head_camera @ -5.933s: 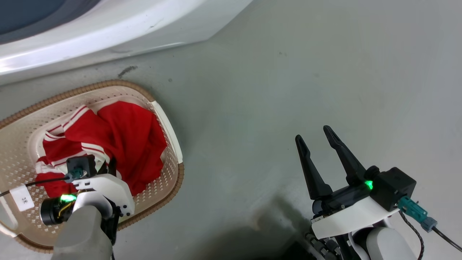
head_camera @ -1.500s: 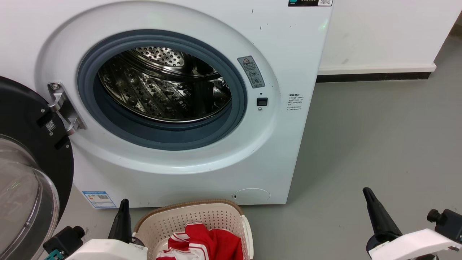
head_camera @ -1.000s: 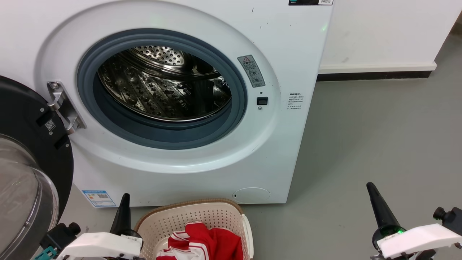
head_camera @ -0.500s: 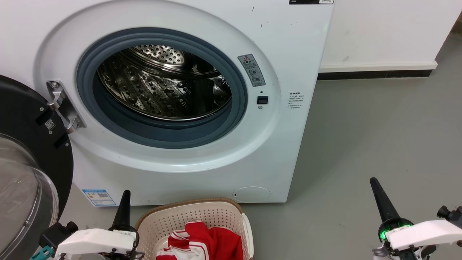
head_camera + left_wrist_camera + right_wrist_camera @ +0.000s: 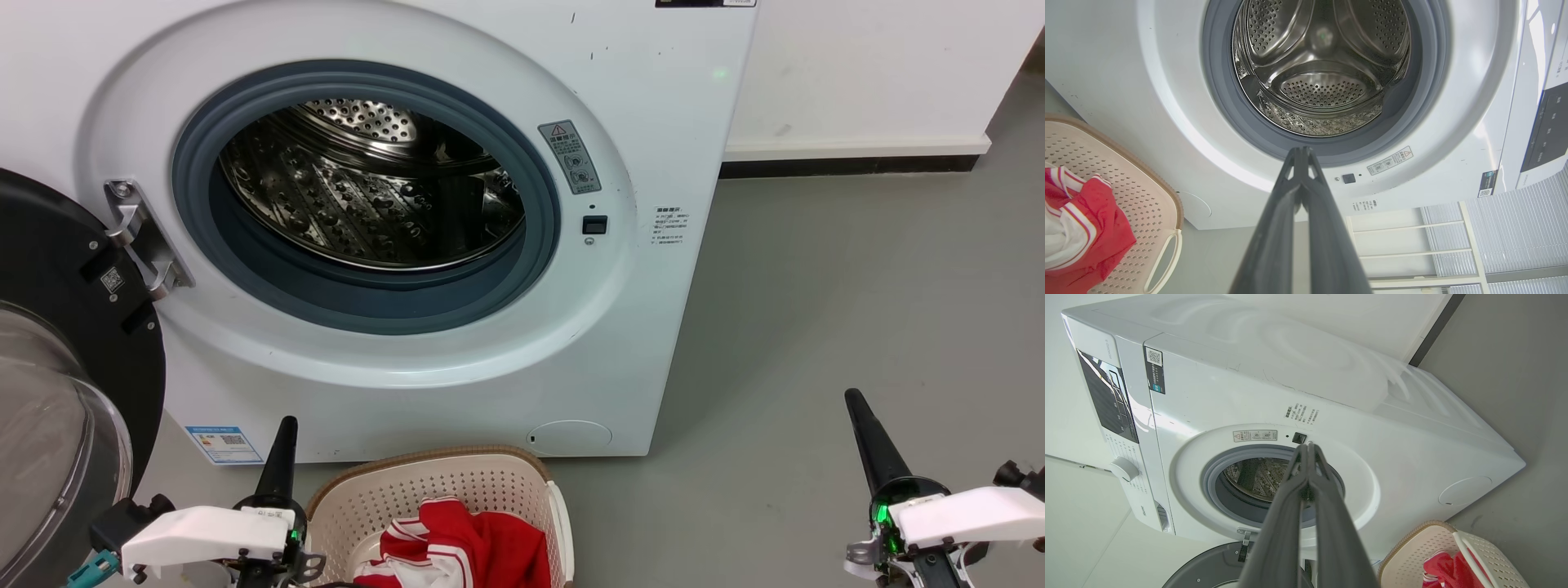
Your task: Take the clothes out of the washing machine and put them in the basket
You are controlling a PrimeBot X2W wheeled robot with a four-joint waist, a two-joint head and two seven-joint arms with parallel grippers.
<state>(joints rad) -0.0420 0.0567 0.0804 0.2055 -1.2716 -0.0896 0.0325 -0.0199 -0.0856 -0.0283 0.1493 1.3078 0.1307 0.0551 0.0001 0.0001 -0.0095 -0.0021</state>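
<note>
Camera is lifted from the basket (image 5: 408,494) to the washing machine (image 5: 506,359), whose drum (image 5: 367,204) is seen bare. The clothes (image 5: 473,549) are lodged in the basket, near, just before the machine's front. Left gripper (image 5: 286,433) and right gripper (image 5: 859,412) are held low with fingers pressed together, empty. Task is judged all but done. On the warning sticker (image 5: 569,157) and the blue label (image 5: 222,443), print is too small to be read.

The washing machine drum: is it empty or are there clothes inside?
Empty, as far as visible. In the left wrist view the drum shows bare perforated steel, and the red clothes lie in the basket.
</note>
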